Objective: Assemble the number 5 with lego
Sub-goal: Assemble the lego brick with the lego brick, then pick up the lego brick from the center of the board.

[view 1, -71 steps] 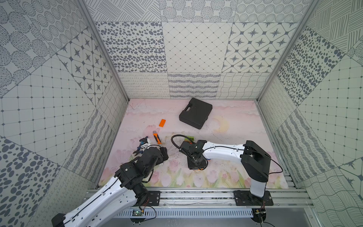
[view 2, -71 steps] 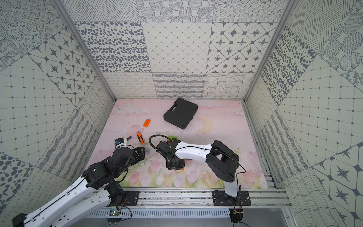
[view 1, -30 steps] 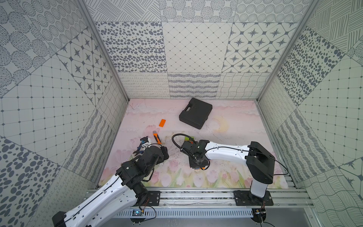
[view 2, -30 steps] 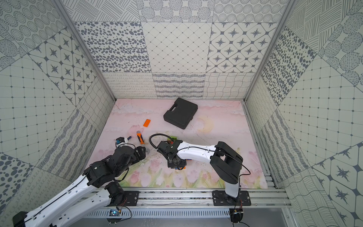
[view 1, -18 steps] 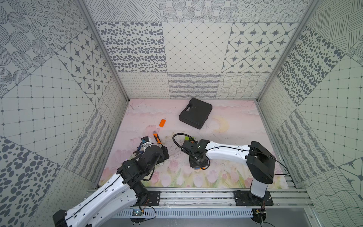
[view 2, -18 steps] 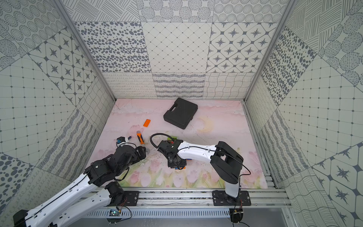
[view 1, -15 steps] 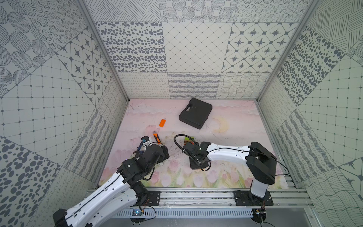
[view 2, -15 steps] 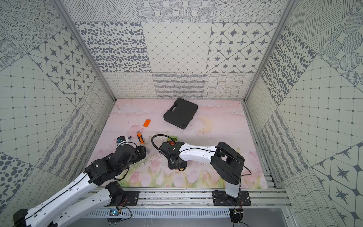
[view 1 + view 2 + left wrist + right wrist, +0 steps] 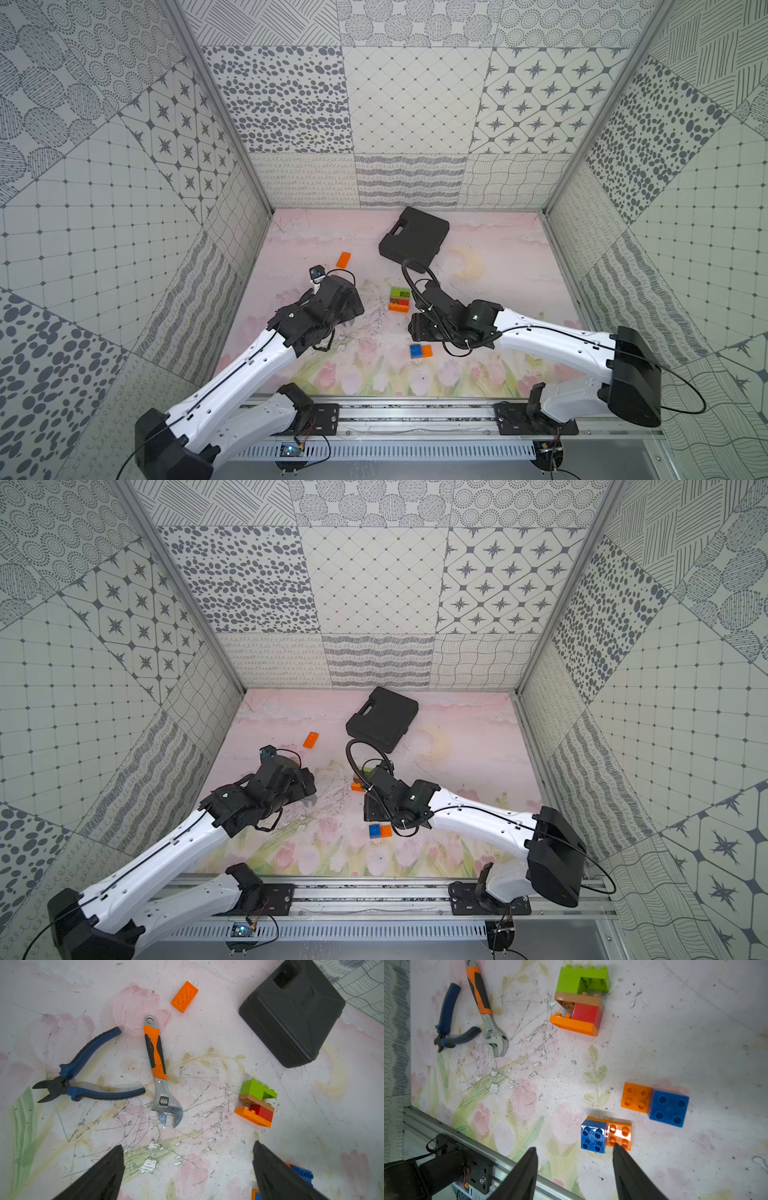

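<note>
A lego stack (image 9: pixel 400 300) of green, brown, red and orange bricks lies on its side mid-mat, also in the right wrist view (image 9: pixel 581 1001) and the left wrist view (image 9: pixel 256 1103). A blue square brick on a long orange brick (image 9: pixel 606 1135) lies just past the tips of my right gripper (image 9: pixel 574 1147), which is open and holds nothing; this pair shows in both top views (image 9: pixel 420 351) (image 9: pixel 380 831). A second blue-and-orange pair (image 9: pixel 654 1105) lies beside it. A loose orange brick (image 9: pixel 343 260) lies farther back. My left gripper (image 9: pixel 188 1145) hangs open over bare mat.
A black plastic case (image 9: pixel 414 239) lies at the back centre. An orange-handled wrench (image 9: pixel 159 1072) and blue-handled pliers (image 9: pixel 83 1076) lie left of the stack. The metal rail (image 9: pixel 467 1132) runs along the front edge. Patterned walls enclose the mat on three sides.
My right gripper has opened and drawn back a little, leaving the near blue-and-orange pair in plain sight on the mat. The left arm has moved a little toward the back.
</note>
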Robot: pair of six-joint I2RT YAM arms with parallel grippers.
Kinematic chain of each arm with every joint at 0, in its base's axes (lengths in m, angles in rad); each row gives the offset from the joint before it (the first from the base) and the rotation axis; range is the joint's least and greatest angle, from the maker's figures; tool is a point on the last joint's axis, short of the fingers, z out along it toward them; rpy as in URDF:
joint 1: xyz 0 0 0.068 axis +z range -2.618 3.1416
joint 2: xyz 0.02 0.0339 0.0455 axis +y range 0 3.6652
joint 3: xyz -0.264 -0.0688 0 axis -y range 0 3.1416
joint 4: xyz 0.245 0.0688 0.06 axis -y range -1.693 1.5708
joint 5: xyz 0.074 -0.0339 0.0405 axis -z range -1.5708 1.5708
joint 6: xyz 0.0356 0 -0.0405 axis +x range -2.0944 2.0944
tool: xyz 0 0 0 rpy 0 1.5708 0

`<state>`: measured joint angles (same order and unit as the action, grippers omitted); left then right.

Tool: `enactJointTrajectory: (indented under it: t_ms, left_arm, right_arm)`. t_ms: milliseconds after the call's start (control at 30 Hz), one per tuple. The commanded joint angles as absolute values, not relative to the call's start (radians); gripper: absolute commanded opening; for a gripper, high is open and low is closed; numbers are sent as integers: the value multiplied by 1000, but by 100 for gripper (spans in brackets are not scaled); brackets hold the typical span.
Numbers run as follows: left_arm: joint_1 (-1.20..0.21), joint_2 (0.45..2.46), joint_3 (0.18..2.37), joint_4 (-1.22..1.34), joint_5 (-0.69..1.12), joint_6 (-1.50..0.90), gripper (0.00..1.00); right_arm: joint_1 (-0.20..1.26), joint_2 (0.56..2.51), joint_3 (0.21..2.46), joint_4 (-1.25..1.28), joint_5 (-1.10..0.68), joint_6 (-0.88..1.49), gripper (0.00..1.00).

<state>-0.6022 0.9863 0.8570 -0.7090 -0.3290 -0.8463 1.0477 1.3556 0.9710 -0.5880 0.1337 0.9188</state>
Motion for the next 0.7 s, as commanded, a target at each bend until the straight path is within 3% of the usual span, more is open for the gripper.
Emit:
enactJointTrajectory:
  t_ms: [0,100,200,300,567,667]
  left_arm:
    - [-441,1128,929,-614,-45,-752,100]
    - [-357,1281,1000,-591,47,-711,100]
    - [-291,1458,1150,-663,90,-668,90]
    - [-260,1618,1318,-738,87,-542,88]
    - [-227,2050,1812,-1059,-31,-282,81]
    - [-224,2135,1936,-1108,-64,-210,84]
  right_arm:
    - [1041,1234,855,-424,163,861,62]
    - [999,1153,755,-350,110,869,64]
    - [962,1114,699,-303,23,831,69]
    - [957,1122,702,-303,-22,764,75]
    - [953,1170,718,-289,-18,717,90]
    - [946,1188,736,-291,-11,689,97]
